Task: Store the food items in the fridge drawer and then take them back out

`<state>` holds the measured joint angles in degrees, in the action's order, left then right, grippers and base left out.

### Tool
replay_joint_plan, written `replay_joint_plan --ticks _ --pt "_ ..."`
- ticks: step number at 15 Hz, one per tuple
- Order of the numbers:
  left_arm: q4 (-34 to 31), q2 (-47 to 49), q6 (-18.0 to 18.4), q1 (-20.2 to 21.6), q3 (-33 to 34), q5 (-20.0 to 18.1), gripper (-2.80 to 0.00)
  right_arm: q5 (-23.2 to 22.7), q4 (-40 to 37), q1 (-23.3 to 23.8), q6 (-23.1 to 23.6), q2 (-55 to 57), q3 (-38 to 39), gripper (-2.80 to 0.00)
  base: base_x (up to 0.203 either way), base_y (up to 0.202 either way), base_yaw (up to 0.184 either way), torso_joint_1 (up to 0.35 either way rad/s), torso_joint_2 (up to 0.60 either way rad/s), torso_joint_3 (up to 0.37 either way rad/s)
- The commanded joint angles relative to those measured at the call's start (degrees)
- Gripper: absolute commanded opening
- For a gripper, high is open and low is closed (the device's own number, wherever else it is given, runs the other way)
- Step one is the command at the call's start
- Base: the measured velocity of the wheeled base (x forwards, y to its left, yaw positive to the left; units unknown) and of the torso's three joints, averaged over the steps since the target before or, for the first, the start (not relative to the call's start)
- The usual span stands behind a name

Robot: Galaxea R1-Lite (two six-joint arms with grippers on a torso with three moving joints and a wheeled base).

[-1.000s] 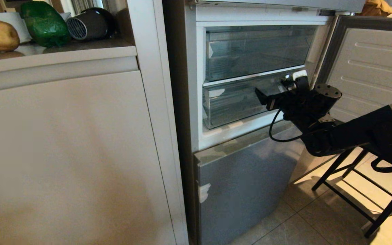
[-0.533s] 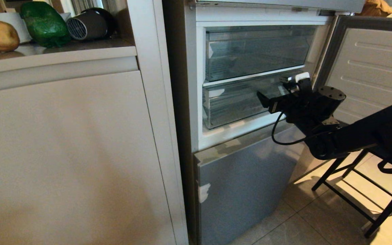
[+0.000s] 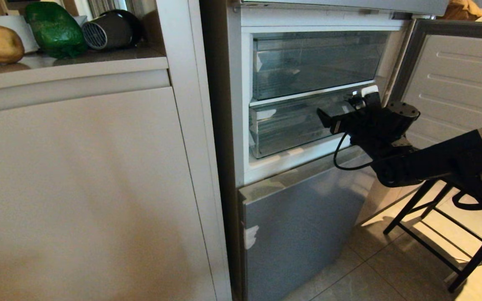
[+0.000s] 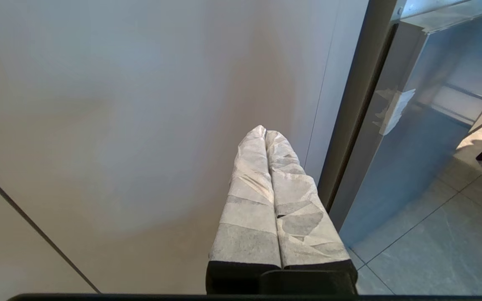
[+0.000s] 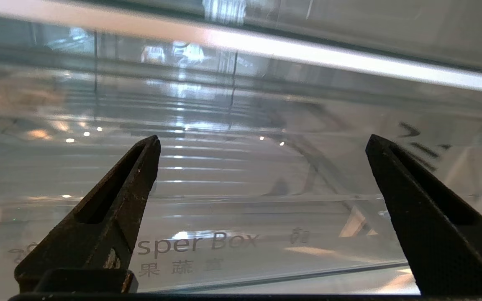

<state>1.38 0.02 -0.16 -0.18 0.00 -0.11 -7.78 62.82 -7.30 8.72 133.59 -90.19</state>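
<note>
A tan potato (image 3: pixel 0 43) and a glossy green pepper (image 3: pixel 55 28) lie on the counter at the far left, away from both grippers. The fridge drawer (image 3: pixel 287 127) is the lower clear tray, and it sits pushed into the open silver fridge. My right gripper (image 3: pixel 352 109) hovers just in front of the drawer's right part. In the right wrist view this gripper (image 5: pixel 262 142) is open and empty, with the lettered drawer front (image 5: pixel 232 196) close ahead. My left gripper (image 4: pixel 265 131), wrapped in white tape, is shut and parked low beside the beige cabinet.
A second clear drawer (image 3: pixel 316 62) sits above the lower one. The fridge door (image 3: pixel 454 83) stands open on the right, with a black stool (image 3: pixel 446 225) on the tiled floor below my right arm. A black round appliance (image 3: pixel 107 29) shares the counter with the food.
My right gripper dipped slightly in front of the lower drawer and came back up, so it has hardly moved overall. Nothing else has changed.
</note>
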Motion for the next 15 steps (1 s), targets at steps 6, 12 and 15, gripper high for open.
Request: replay_joint_plan --ticks 6,12,15 --pt "0.0 0.0 0.0 0.0 0.6 0.0 -2.8 0.0 -1.2 0.1 0.1 2.8 -4.6 0.0 0.0 0.0 0.0 0.0 0.0 0.0" --pt "0.0 0.0 0.0 0.0 0.6 0.0 -2.8 0.0 -1.1 0.0 0.1 3.0 -5.8 0.0 0.0 0.0 0.0 0.0 0.0 0.0" --pt "0.0 0.0 0.0 0.0 0.6 -0.1 -2.8 0.0 -0.6 0.0 0.1 2.8 -5.9 0.0 0.0 0.0 0.0 0.0 0.0 0.0"
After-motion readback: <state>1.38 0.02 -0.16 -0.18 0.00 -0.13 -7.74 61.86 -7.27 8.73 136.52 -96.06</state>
